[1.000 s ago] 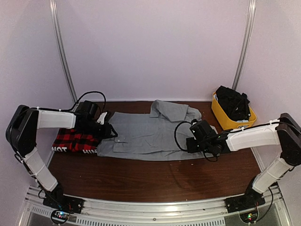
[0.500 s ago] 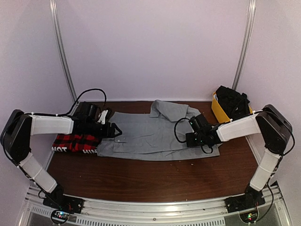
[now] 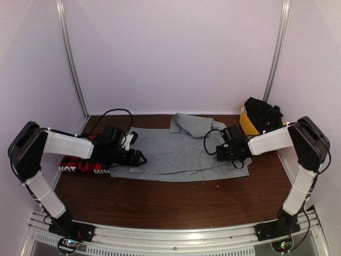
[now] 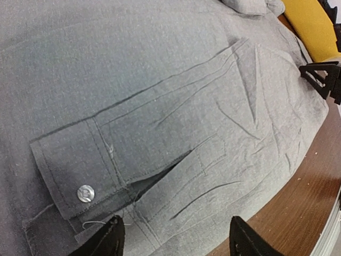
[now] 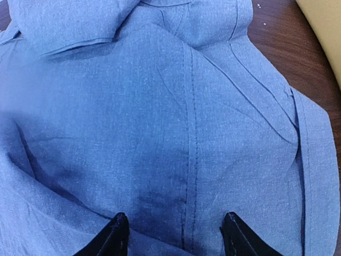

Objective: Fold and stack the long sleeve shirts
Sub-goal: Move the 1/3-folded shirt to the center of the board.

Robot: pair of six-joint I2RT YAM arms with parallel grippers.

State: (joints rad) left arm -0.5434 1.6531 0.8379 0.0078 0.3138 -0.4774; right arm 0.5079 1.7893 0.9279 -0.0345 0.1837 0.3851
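Plaid shirt (image 3: 79,162), white hem lettering (image 3: 68,169) illegible, touching grey shirt (image 3: 176,153)

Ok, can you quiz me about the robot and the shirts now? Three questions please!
1. True or false: the left gripper and the right gripper are both open over the grey shirt.
2. What is in the yellow bin? A. dark clothes B. apples C. nothing
3. Fill in: the ___ arm reaches across the plaid shirt.
Key: 1 true; 2 A; 3 left.
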